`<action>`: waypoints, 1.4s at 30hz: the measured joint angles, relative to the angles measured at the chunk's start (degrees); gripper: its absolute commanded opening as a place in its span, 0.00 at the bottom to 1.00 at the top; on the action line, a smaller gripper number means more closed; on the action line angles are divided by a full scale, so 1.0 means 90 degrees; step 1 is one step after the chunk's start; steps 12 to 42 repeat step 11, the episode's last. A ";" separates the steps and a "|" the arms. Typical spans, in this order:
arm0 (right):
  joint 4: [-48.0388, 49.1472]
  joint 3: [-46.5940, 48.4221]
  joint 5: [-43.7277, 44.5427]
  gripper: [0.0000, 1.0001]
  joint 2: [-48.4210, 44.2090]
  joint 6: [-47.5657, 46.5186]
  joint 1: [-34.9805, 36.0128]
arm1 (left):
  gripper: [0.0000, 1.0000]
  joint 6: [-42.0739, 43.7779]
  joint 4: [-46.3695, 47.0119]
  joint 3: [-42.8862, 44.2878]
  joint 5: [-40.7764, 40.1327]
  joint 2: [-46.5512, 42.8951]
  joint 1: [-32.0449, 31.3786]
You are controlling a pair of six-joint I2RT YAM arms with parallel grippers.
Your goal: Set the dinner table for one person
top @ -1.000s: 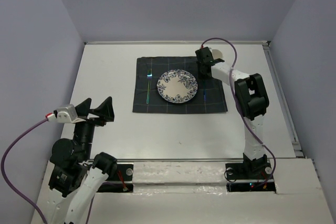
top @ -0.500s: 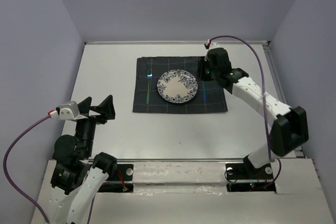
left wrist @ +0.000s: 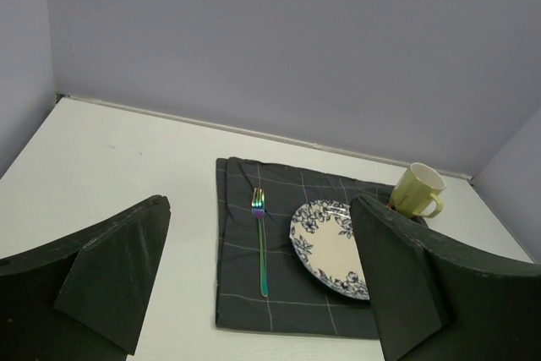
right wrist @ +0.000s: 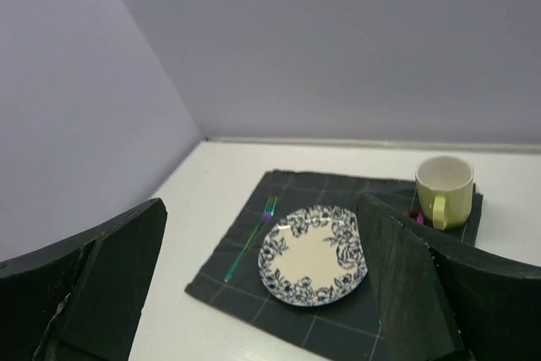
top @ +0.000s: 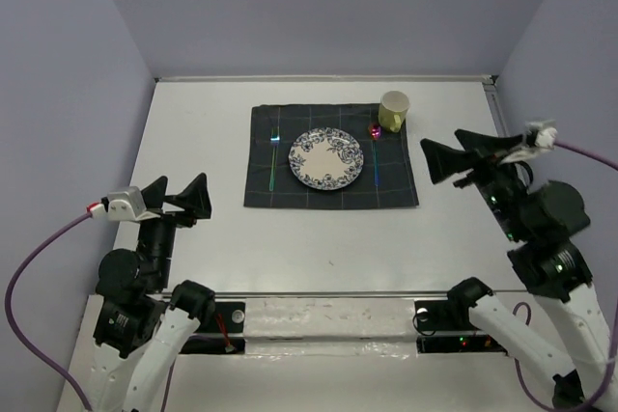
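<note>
On the white dinner table (top: 193,142) lies a dark grey checked cloth (top: 328,195). A blue-flowered plate (top: 326,158) sits in its middle. An iridescent fork (top: 274,156) lies left of the plate, and a thin utensil with a pink end (top: 375,151) lies right of it. A yellow-green mug (top: 393,110) stands upright on the cloth's far right corner. My left gripper (top: 179,192) hangs open over the near left of the table. My right gripper (top: 440,140) is open, right of the cloth, holding nothing. Both wrist views look across at the plate (left wrist: 331,248) (right wrist: 314,255), the fork (left wrist: 261,243) (right wrist: 251,247) and the mug (left wrist: 416,191) (right wrist: 445,190).
Lilac walls close the table in at the back and on both sides. A metal rail (top: 517,180) runs along the right edge. The arm bases stand on a strip (top: 328,315) at the near edge.
My right arm has drawn back from the cloth's far right corner, up and to the right, and opened. The mug it covered now stands alone there. The left arm has not moved.
</note>
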 measured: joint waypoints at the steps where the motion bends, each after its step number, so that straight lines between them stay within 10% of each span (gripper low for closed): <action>1: 0.0036 -0.0056 0.0032 1.00 -0.0291 0.0002 0.0000 | 0.99 0.0000 0.0032 0.0000 0.0010 0.0015 0.0000; 10: 0.0058 -0.0527 0.0590 1.00 -0.2055 0.0000 0.0000 | 0.99 -0.0131 0.0488 0.0398 0.0719 0.0692 0.0000; 42: 0.0039 -0.0529 0.0622 1.00 -0.2093 0.0000 0.0000 | 0.99 -0.0165 0.0561 0.0471 0.0823 0.0755 0.0000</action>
